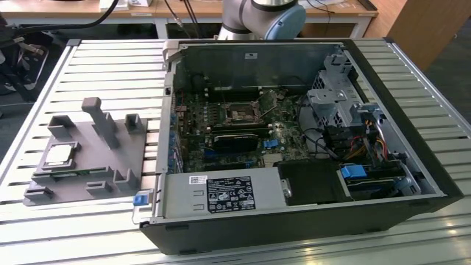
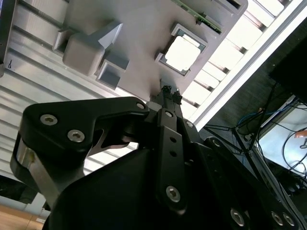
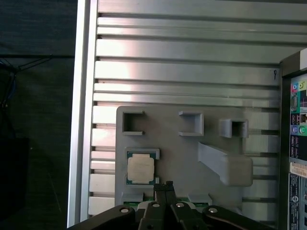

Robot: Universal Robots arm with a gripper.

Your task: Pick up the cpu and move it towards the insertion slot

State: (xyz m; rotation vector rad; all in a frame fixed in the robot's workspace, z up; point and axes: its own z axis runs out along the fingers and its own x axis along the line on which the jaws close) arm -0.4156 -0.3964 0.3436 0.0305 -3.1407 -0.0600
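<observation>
Closest to my wrist cameras is the gripper [image 3: 166, 188]; its two slim black jaws are pressed together with nothing between them. Just past the tips, near but not touching, lies the cpu [image 3: 141, 168], a silvery square with a dark green rim; it sits flat in a recess of the grey holder plate [image 3: 177, 158].

Reading the exterior view as a clock face, that plate lies at eight o'clock on the slatted metal table [image 1: 110, 61]; the open computer case [image 1: 294, 221] spreads from the centre out to four o'clock. The insertion slot [image 1: 241, 113] is a small dark square in a metal frame on the green board; it lies a little toward twelve o'clock from centre, well apart from the cpu. The arm's base [image 1: 265, 16] stands at twelve o'clock beyond the case.

As I judge it, the task has barely begun: the gripper is close to the cpu, but the pick-up is not yet done, and the whole carry to the slot is left.
</observation>
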